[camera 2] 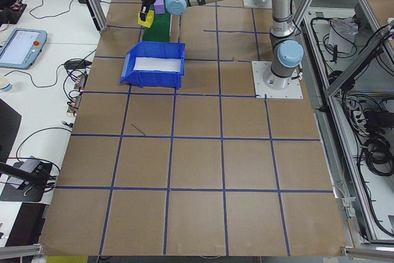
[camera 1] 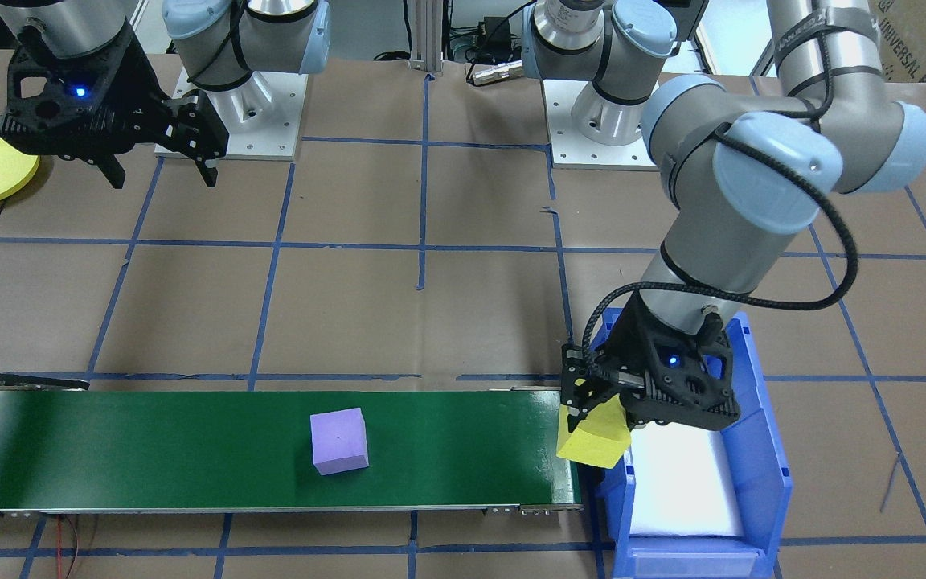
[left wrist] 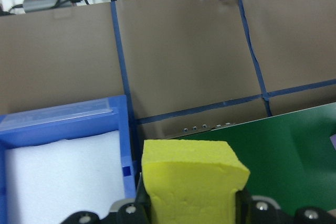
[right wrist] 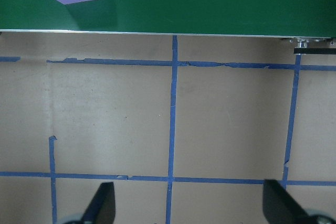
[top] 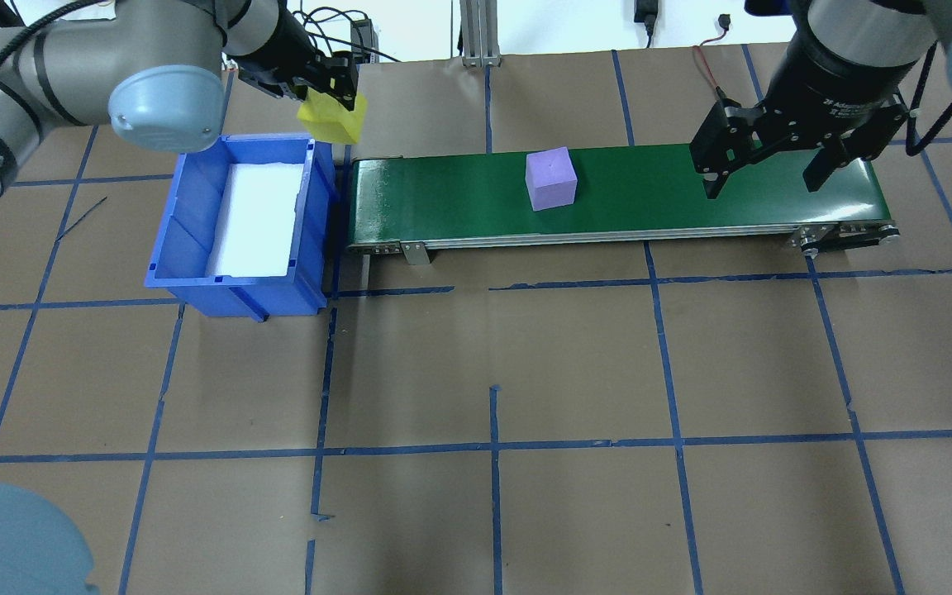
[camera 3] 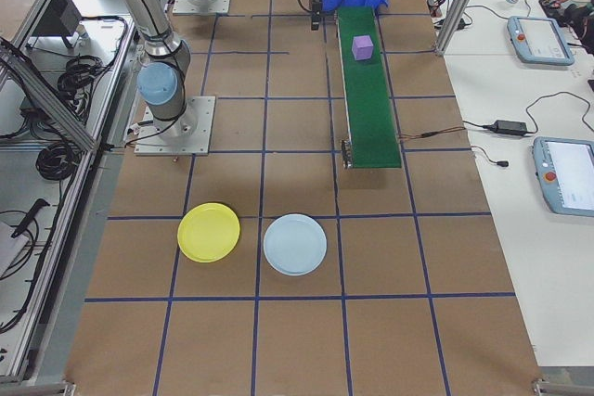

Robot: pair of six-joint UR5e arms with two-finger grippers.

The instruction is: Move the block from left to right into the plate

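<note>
The left wrist view cuts off the left claw point(camera 1: 592, 406) at the bottom edge; only the inner faces of its fingers show, clamped on both sides of a yellow block point(camera 1: 594, 441). The front view hides part of that block behind the claw body. The blue bin point(top: 195, 240) has white padding inside; whether anything else lies in it is hard to tell from the side views.

Left arm reaches far out, wrist bent down, claw holding the yellow block above the gap between the bin's edge and the near end of the green belt point(top: 608, 198). Right arm hangs w/ its claw point(top: 765, 169) pointing down, fingers spread wide and empty, over the counter point(top: 492, 364) just beside the belt's other end.

Count: 2 blocks – the yellow one in the left claw, plus a purple block point(top: 550, 179) sitting about mid-belt, well apart from both claws. 2 plates – a yellow plate point(camera 3: 209, 232) and a light blue plate point(camera 3: 295, 244), side by side on the counter, past the belt's far end on the robot's right. 1 bin, 1 belt.
</note>
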